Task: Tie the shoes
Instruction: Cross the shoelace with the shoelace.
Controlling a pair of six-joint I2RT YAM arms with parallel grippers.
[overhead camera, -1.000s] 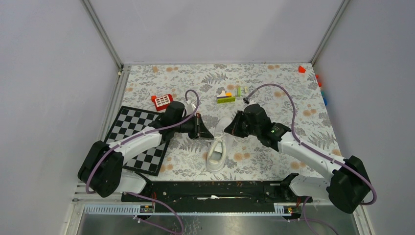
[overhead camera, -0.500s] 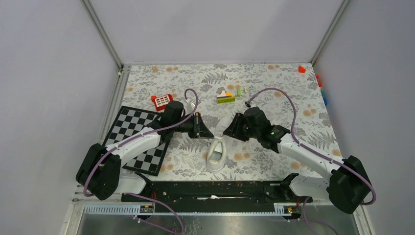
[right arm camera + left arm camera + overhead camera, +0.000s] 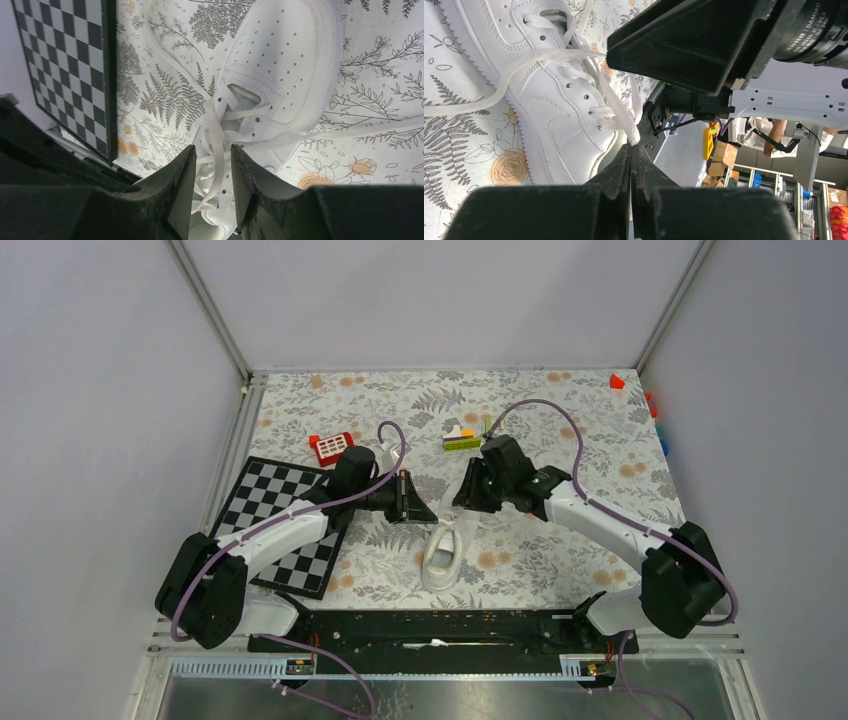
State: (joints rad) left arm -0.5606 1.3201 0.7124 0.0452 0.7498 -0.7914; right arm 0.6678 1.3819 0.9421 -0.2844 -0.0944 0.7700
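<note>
The white shoe (image 3: 441, 555) lies on the flowered cloth between the two arms, its laces loose. My left gripper (image 3: 430, 515) sits just left of it and is shut on a white lace (image 3: 633, 136) drawn taut from the eyelets. In the left wrist view the shoe (image 3: 559, 100) fills the upper left, with the right gripper's black body (image 3: 684, 40) above. My right gripper (image 3: 462, 498) hovers over the shoe's far end, open. In its wrist view, the shoe (image 3: 285, 60) lies below, with a lace (image 3: 216, 150) running under the gap between the jaws, ungripped.
A chessboard (image 3: 285, 525) lies under the left arm. A red block (image 3: 331, 446) and small coloured bricks (image 3: 462, 438) sit behind the grippers. A red piece (image 3: 617, 381) is in the back right corner. A black rail (image 3: 430, 625) runs along the near edge.
The right gripper has opened and let go of a lace, then shifted back and left with its forearm swinging. The left gripper has stayed shut in place.
</note>
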